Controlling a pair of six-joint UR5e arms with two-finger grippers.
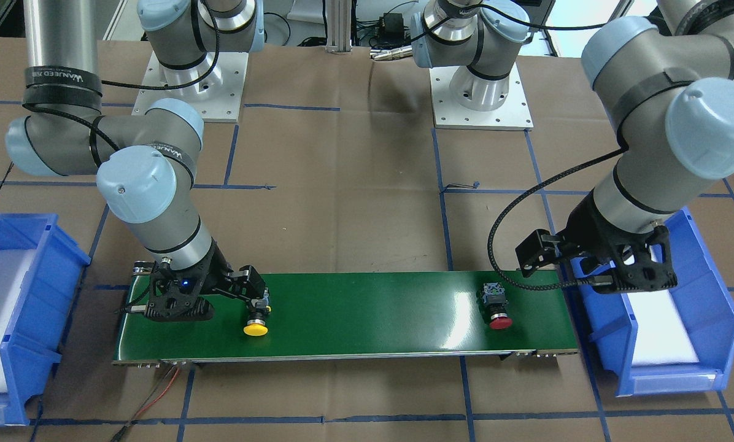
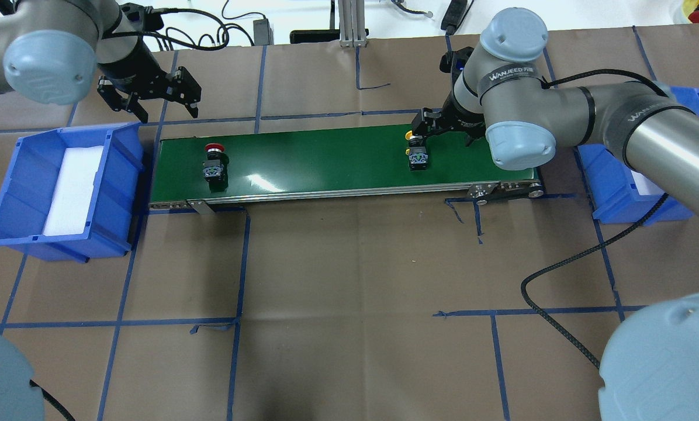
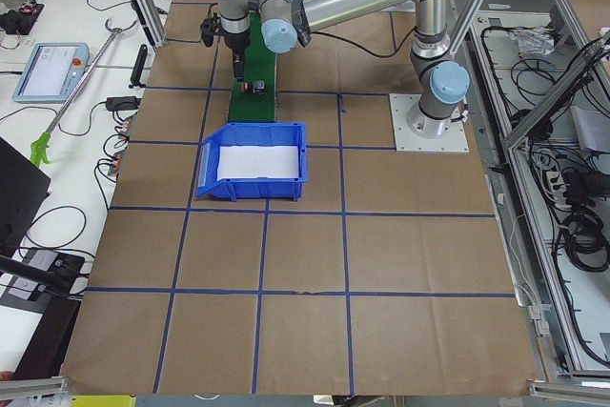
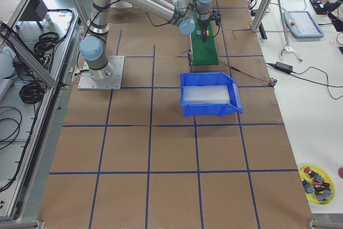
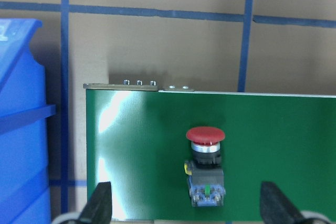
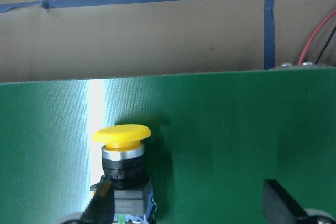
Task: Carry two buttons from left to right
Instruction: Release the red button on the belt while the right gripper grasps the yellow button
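As the overhead view has it, my right pincer (image 2: 421, 139) sits low over the green belt (image 2: 326, 158), right of centre in the frame, at the yellow button (image 2: 417, 159). Right wrist view: jaws apart, clamped on nothing. One finger (image 6: 100, 205) at lower left of that frame is just beside the button's black body, can't tell if touching. The other finger is far off at lower right, with bare belt between. Yellow button lies on its side on the belt, cap toward the top of the overhead frame. Red button (image 2: 214, 166) is also on its side on the belt, near the belt's left end in the overhead frame, cap pointing the same way. My left pincer (image 2: 167, 111) is in the upper left of that frame, beyond the belt's left corner, jaws spread wide and holding nothing, apart from the red button. Left wrist view: red button low centre, seen between the two fingertips, not touched. Blue bin (image 2: 10, 193) with white foam (image 2: 72, 187) stands off the belt's left end, and a second blue bin (image 2: 618, 199) off the right end, both on the brown-papered worktop (image 2: 349, 263) with blue tape lines.
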